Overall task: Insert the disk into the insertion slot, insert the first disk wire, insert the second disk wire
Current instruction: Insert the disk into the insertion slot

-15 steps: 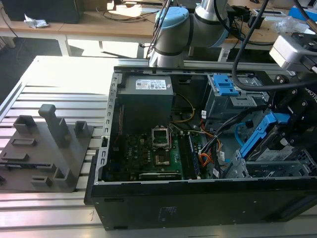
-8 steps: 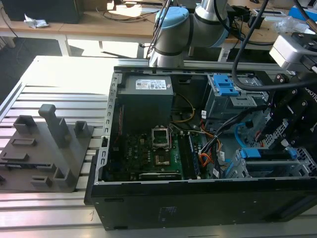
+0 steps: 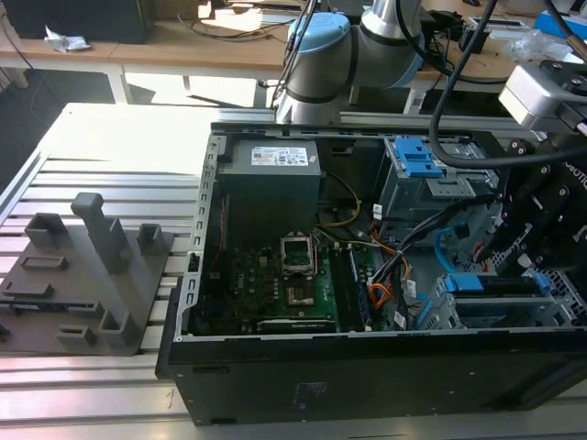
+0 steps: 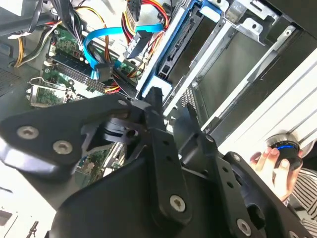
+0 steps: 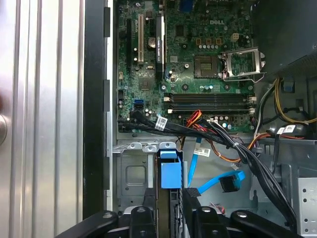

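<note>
The disk [image 5: 171, 173], in its bright blue carrier, sits edge-on and partly inside the insertion slot [image 5: 130, 176], a grey metal cage in the case's corner. My gripper [image 5: 170, 206] straddles the disk's near end, a black finger beside each face. In the second wrist view the disk [image 4: 179, 45] runs into the slot [image 4: 237, 59] beyond my gripper [image 4: 172, 106]. The second disk wire [image 4: 94, 44], a light-blue flat cable, loops loose with its black plug hanging free. A thin red-orange wire [image 5: 225, 157] curves beside it. In the exterior view the disk [image 3: 486, 284] lies at the right.
The open case [image 3: 367, 367] holds the motherboard [image 5: 198, 59], black cable bundles [image 5: 247, 158] and a second cage with blue latches [image 3: 417, 158]. A grey fixture block [image 3: 92, 275] stands on the ribbed table. A person's hand [image 4: 270, 161] holds a round knob outside the case.
</note>
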Action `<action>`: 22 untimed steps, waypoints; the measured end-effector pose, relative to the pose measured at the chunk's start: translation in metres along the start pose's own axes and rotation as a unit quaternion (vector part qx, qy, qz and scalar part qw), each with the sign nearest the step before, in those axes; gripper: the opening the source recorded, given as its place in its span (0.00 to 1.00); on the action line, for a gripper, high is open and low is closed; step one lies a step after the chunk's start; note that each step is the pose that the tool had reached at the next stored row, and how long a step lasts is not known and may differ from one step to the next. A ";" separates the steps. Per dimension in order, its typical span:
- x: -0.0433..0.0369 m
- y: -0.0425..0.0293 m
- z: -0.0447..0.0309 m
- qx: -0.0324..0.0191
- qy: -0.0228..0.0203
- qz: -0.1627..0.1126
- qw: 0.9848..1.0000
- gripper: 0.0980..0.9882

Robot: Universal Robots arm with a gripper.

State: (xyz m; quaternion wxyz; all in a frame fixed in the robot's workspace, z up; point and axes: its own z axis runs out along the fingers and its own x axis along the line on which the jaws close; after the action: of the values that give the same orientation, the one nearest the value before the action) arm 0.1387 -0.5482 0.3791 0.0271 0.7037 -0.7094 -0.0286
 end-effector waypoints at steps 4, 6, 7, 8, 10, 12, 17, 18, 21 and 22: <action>0.0000 0.0000 0.0000 0.000 0.000 0.000 1.000 0.08; 0.0000 0.0000 0.0000 0.000 0.000 0.000 1.000 0.01; 0.0000 0.0000 0.0000 0.000 0.000 0.000 1.000 0.01; 0.0000 0.0000 0.0000 0.000 0.000 0.000 1.000 0.01; 0.0000 0.0000 0.0000 0.000 0.000 0.000 1.000 0.01; -0.0004 -0.0006 0.0000 0.000 0.000 0.000 1.000 0.01; -0.0018 -0.0073 0.0038 -0.001 0.000 0.000 1.000 0.01; -0.0018 -0.0083 0.0056 -0.002 0.000 0.000 1.000 0.01; -0.0018 -0.0114 0.0082 -0.003 0.000 0.000 1.000 0.01; -0.0018 -0.0114 0.0082 -0.003 0.000 0.000 1.000 0.01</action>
State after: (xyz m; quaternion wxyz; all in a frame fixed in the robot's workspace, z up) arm 0.1495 -0.5464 0.3701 0.0292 0.7035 -0.7094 -0.0302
